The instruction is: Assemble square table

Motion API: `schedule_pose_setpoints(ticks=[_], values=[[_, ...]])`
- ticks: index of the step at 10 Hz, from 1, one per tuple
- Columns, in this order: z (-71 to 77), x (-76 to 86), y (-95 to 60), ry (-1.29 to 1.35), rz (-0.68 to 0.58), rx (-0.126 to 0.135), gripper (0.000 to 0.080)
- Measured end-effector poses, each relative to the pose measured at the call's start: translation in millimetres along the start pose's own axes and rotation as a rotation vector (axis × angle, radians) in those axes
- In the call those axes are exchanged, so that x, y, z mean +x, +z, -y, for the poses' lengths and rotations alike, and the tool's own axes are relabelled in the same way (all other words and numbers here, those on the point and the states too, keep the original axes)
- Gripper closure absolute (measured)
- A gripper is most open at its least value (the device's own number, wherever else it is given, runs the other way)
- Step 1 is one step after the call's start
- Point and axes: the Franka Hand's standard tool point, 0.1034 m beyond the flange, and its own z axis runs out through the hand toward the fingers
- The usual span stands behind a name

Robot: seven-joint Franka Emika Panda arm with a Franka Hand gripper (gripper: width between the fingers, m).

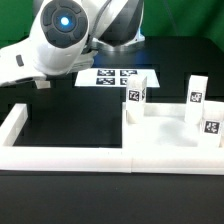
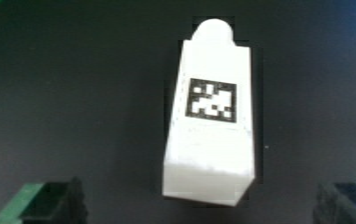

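Below the wrist, your gripper hangs with fingers spread around the lying leg block; descending off-centre could knock it askew.

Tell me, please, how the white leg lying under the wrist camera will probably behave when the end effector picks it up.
The leg looks like one solid moulded piece, so it is probably stiff and will not bend. It has flat, smooth sides, so it should not roll, but it may be a little slippery. It seems long and narrow, so a grasp away from its middle could let it tilt between the open end effector fingers.
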Motion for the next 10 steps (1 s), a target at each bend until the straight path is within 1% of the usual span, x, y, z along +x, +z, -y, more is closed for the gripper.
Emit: schedule_pose_setpoints(ticks=[1,3,5,6,7,10], values=[[2.1,-2.6,10.3,0.000,0.004,0.007,0.0151],[1.1,-0.9,7.4,0.000,-0.001,0.003,0.0151],[1.1,-1.1,8.1,0.000,0.000,0.004,0.0422],[1.0,-1.2,8.2,0.000,0.000,0.004,0.0422],[0.9,-1.2,8.2,0.000,0.000,0.004,0.0513],[0.9,-1.2,8.2,0.000,0.000,0.004,0.0512]])
